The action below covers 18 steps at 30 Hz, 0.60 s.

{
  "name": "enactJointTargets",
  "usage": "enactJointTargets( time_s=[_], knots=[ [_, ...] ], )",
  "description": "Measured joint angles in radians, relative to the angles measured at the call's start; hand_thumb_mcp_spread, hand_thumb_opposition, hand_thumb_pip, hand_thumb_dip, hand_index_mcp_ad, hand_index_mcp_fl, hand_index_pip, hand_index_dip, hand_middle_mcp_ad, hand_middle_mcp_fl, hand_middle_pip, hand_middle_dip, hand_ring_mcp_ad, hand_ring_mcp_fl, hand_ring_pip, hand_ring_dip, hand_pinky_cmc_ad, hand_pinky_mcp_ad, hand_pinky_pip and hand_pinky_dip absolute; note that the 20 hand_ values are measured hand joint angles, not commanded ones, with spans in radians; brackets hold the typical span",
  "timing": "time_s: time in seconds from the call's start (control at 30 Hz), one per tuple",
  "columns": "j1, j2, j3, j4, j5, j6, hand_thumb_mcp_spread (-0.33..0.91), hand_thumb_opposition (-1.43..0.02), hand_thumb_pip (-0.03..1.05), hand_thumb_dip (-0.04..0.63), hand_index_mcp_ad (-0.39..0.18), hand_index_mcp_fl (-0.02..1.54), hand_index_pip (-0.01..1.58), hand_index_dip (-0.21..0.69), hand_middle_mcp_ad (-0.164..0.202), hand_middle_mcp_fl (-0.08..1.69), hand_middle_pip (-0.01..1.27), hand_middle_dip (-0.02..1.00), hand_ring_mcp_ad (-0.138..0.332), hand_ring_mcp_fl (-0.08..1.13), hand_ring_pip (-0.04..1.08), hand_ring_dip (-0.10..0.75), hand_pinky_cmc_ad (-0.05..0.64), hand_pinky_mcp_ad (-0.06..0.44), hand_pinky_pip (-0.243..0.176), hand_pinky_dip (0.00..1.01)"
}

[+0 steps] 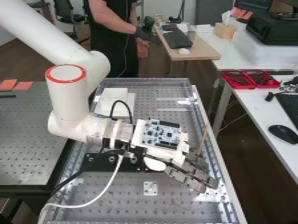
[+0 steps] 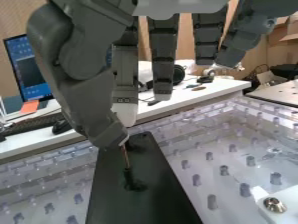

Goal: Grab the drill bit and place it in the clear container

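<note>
Right of the bench's middle in the high view is the hand [image 1: 189, 172], its fingers slanting down to the lower right. A thin brown rod [image 1: 202, 142] sticks out beside it; I cannot tell whether that is the bit. In the wrist view the hand [image 2: 83, 95] has its thumb tip against the thin copper-coloured drill bit [image 2: 126, 157], pinching its upper end. Below the bit lies a black plate [image 2: 143, 200], with a small dark shape [image 2: 135, 184] under the bit's lower end. Other fingers hang fairly straight. I cannot make out the clear container.
A perforated bench top [image 1: 120, 200] lies under the arm. A white bracket with a screw [image 2: 283, 200] is fixed near the black plate. White blocks [image 1: 115, 100] stand at the bench's far part. Red trays [image 1: 249, 79] and a mouse [image 1: 283, 133] are on the side desk.
</note>
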<state>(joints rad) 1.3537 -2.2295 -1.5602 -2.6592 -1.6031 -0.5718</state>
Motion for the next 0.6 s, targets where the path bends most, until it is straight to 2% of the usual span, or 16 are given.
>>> enactJointTargets(
  time_s=[0.13, 0.3, 0.6],
  knots=[
    [-0.001, 0.0, -0.001, 0.001, 0.0, 0.001, 0.52, -0.89, 0.62, 0.349, -0.087, 0.26, 1.56, 0.328, 0.099, 0.33, 0.13, 0.51, 0.246, 0.03, 0.1, 0.103, 0.297, 0.216, -0.089, 0.2],
    [-0.001, -0.001, -0.004, 0.009, -0.001, 0.009, 0.52, -0.91, 0.6, 0.344, -0.086, 0.35, 1.56, 0.328, 0.098, 0.33, 0.13, 0.51, 0.25, 0.03, 0.1, 0.103, 0.297, 0.216, -0.089, 0.2],
    [0.0, 0.005, -0.022, 0.05, -0.001, 0.028, 0.54, -0.91, 0.58, 0.34, -0.084, 0.5, 1.44, 0.314, 0.098, 0.36, 0.13, 0.51, 0.25, 0.03, 0.1, 0.103, 0.298, 0.216, -0.089, 0.2]
  ],
)
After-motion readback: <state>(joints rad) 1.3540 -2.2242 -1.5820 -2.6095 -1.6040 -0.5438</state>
